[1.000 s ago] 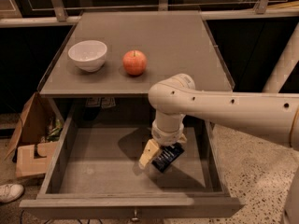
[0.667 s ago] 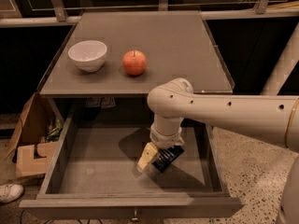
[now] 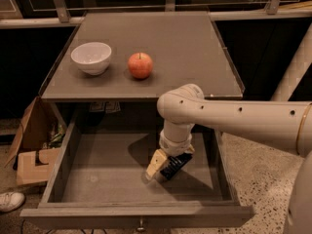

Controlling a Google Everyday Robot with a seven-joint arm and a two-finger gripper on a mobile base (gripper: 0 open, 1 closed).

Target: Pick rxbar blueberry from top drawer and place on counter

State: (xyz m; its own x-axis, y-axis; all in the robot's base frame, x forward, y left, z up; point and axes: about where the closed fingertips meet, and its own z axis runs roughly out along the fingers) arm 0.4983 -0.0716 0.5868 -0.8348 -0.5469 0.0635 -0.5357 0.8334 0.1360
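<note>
One dark-wrapped rxbar blueberry (image 3: 176, 165), tilted, between the tool's open fingers inside the top drawer (image 3: 58, 165).

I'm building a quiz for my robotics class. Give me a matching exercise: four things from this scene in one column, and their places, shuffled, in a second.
Things
1. bowl
2. apple
3. bar
4. box

Places
A. between the open gripper fingers, down inside the drawer
B. on the floor, left of the drawer
C. left part of the counter
D. on the counter, right of the bowl

Pairs: 1-C, 2-D, 3-A, 4-B
</note>
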